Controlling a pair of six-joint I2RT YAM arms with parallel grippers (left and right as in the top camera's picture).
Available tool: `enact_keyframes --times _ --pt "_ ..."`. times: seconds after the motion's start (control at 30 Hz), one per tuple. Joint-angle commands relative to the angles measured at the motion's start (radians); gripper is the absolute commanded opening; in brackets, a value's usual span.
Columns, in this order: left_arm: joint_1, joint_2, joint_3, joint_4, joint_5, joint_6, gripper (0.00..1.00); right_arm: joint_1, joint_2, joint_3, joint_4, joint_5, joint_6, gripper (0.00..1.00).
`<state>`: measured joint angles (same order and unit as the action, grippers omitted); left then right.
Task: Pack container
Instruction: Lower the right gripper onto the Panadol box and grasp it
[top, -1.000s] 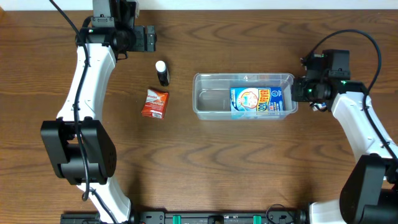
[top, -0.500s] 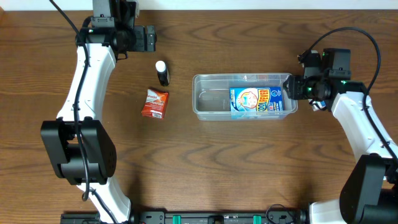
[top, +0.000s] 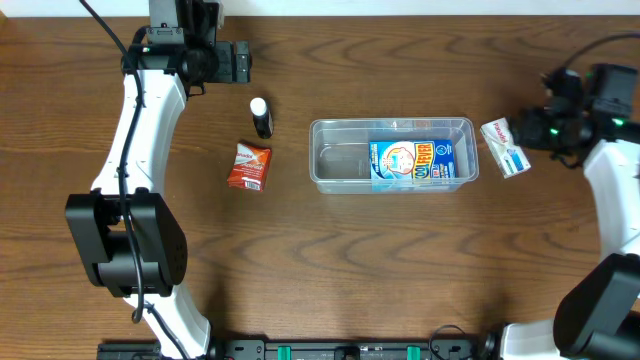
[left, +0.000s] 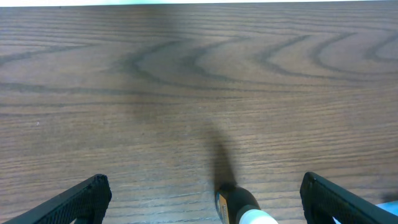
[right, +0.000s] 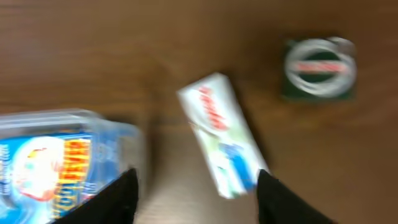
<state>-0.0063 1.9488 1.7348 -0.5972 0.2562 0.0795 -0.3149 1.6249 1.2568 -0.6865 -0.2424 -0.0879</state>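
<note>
The clear plastic container (top: 340, 128) lies in the middle of the table in the overhead view. A blue carton (top: 420, 160) lies flat in its right half. My right gripper (top: 541, 131) is open and empty, to the right of the container. In the blurred right wrist view, its fingers (right: 196, 205) frame a white box (right: 222, 134), with the container's end (right: 124, 134) at left. The white box (top: 504, 148) lies just right of the container. My left gripper (top: 238, 63) is open and empty at the back left.
A black bottle with a white cap (top: 261, 116) and a red packet (top: 248, 165) lie left of the container. The bottle's top (left: 239, 205) shows between my left fingers (left: 202, 200). A green square box (right: 319, 68) sits beyond the white box.
My right gripper has pulled away to the right from the container's right end, uncovering the white box. The left arm has not moved.
</note>
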Motion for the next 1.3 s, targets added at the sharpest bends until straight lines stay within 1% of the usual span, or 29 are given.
enact_keyframes --times 0.0,0.03,0.2,0.27,0.33,0.5,0.57,0.63,0.77,1.0,1.17,1.27 --pt "0.007 0.008 -0.013 0.001 0.005 0.006 0.98 -0.045 -0.014 -0.035 -0.004 0.028 -0.087 0.66" --pt "0.007 0.008 -0.013 0.001 0.005 0.006 0.98 -0.051 -0.014 -0.044 -0.002 0.027 -0.113 0.69" --pt "0.007 0.008 -0.013 0.001 0.005 0.006 0.98 -0.050 -0.014 -0.096 0.045 0.025 -0.260 0.72" --pt "0.007 0.008 -0.013 0.001 0.005 0.006 0.98 -0.050 -0.013 -0.119 0.068 0.026 -0.312 0.74" --pt "0.007 0.008 -0.013 0.001 0.005 0.006 0.98 -0.050 -0.013 -0.154 0.107 0.026 -0.368 0.80" --pt "0.007 0.008 -0.013 0.001 0.005 0.006 0.98 -0.050 -0.011 -0.266 0.244 0.016 -0.440 0.95" --pt "0.007 0.008 -0.013 0.001 0.005 0.006 0.98 -0.050 -0.008 -0.309 0.293 -0.024 -0.483 0.97" --pt "0.007 0.008 -0.013 0.001 0.005 0.006 0.98 -0.050 -0.003 -0.356 0.355 -0.048 -0.505 0.97" --pt "0.007 0.008 -0.013 0.001 0.005 0.006 0.98 -0.050 -0.001 -0.426 0.469 -0.046 -0.505 0.97" --pt "0.007 0.008 -0.013 0.001 0.005 0.006 0.98 -0.050 0.018 -0.454 0.540 -0.047 -0.516 0.94" --pt "0.007 0.008 -0.013 0.001 0.005 0.006 0.98 -0.050 0.097 -0.454 0.600 -0.071 -0.511 0.93" --pt "0.007 0.008 -0.013 0.001 0.005 0.006 0.98 -0.050 0.141 -0.454 0.635 -0.080 -0.496 0.94"
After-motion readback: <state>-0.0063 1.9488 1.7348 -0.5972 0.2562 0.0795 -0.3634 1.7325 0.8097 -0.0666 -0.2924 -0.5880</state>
